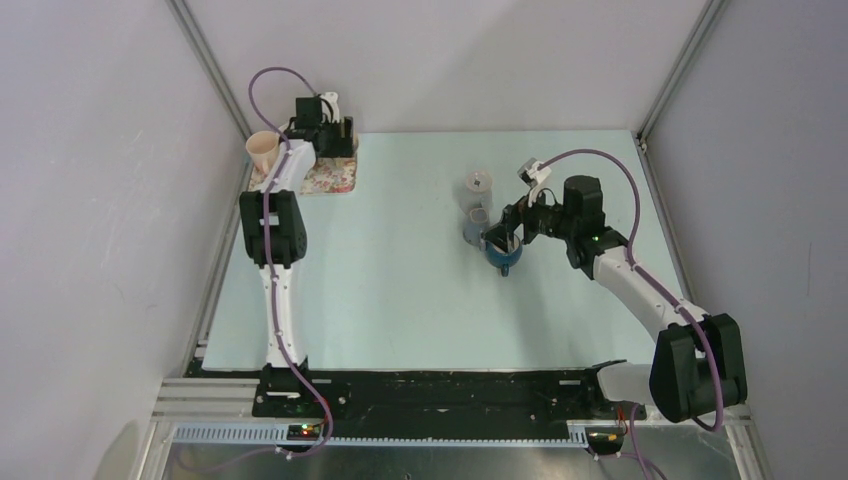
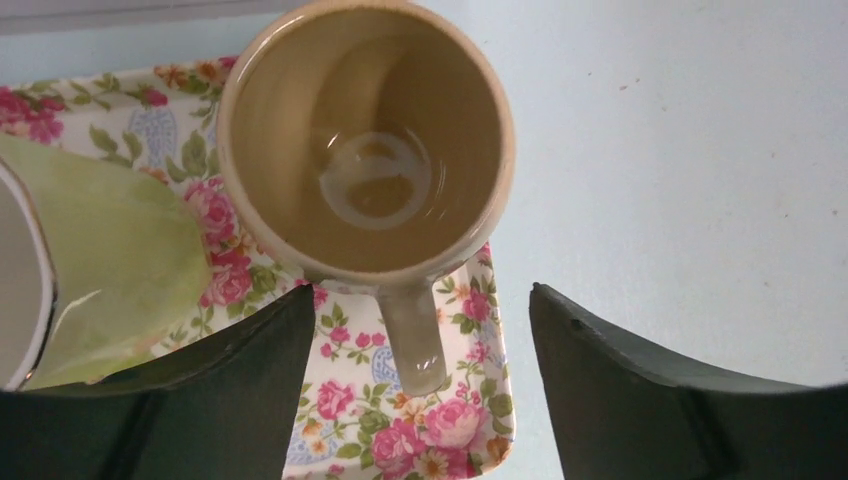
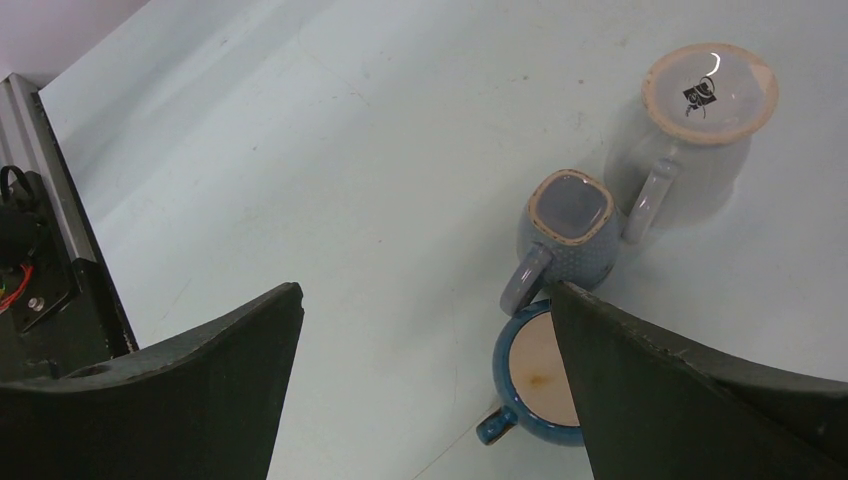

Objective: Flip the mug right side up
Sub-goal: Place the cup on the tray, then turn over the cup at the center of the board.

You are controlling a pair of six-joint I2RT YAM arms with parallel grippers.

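Three mugs stand upside down at mid table. They are a tall grey mug [image 3: 700, 130], a small grey-blue mug [image 3: 567, 225] and a blue mug [image 3: 530, 385] with its bare base up. My right gripper [image 3: 425, 290] is open and empty just above and beside the blue mug [image 1: 503, 260], whose right part is hidden behind my right finger [image 3: 690, 390]. A beige mug [image 2: 365, 140] stands right side up on a floral tray [image 2: 440, 440]. My left gripper [image 2: 422, 300] is open above it, with the mug's handle between the fingers and not touched.
A green cup is on the tray left of the beige mug. The floral tray [image 1: 335, 178] sits at the far left corner, close to the frame post. The black base rail [image 3: 40, 260] is at the near edge.
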